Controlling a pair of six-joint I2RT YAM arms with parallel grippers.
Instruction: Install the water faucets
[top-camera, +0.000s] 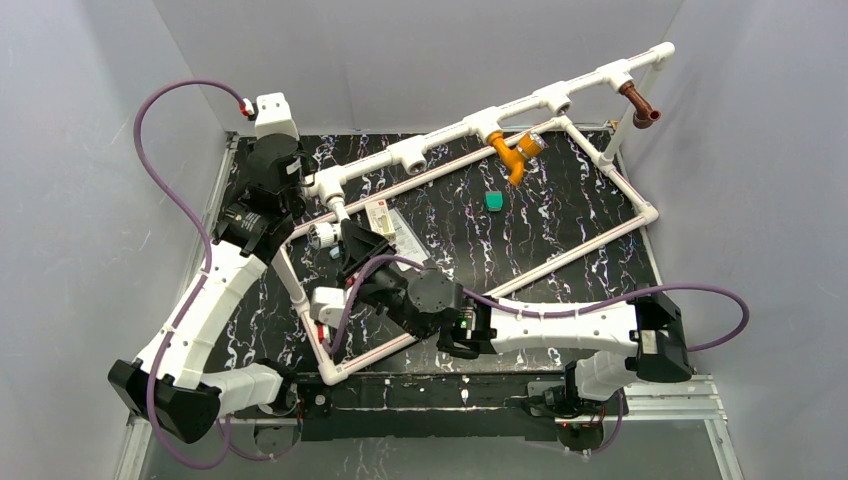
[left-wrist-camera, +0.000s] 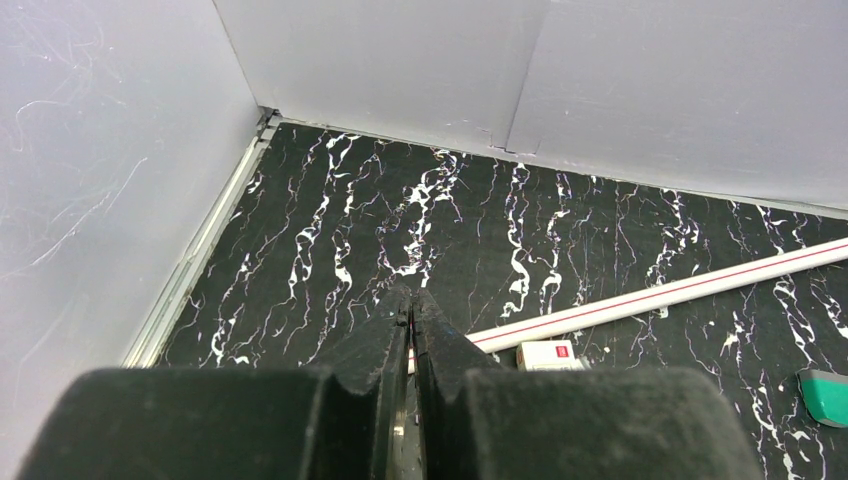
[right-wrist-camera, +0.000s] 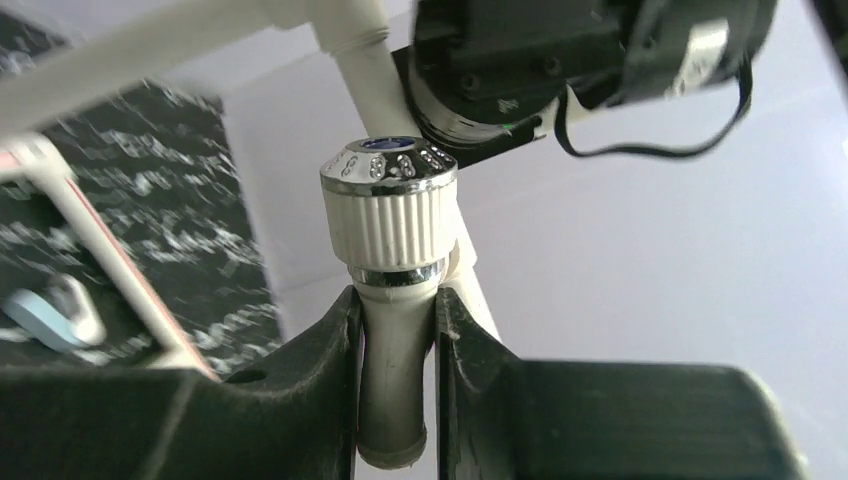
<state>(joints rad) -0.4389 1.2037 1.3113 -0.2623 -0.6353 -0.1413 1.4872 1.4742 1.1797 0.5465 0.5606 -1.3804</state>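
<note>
At about 10 o'clock on the desk (top-camera: 560, 230), the left pincer (left-wrist-camera: 410, 312) is closed tight with nothing in it.

Just to its right, at about 9 o'clock, the white faucet (top-camera: 322, 236) hangs under the left end of the pipe frame (top-camera: 450, 138). The right pincer (right-wrist-camera: 395, 297) squeezes its smooth neck, just below the bumpy round knob (right-wrist-camera: 390, 225). I cannot tell if this faucet is screwed all the way in. It looks light, hard and a bit slippery. The neck is a good place to hold it, and the bumpy knob would be good for turning. Too hard a twist might bend the thin pipes.

Next, near 1 o'clock, the orange faucet (top-camera: 513, 152) is plugged into the frame. The teal piece (top-camera: 494, 200) lies on the desk at its 7 o'clock.

Far right, at 2 o'clock, the reddish-brown faucet (top-camera: 638, 105) is plugged into the frame's end.

There is a small white box here, but no bowl. Two pipe holes (top-camera: 415, 157) between the faucets look open, with nothing in them.
</note>
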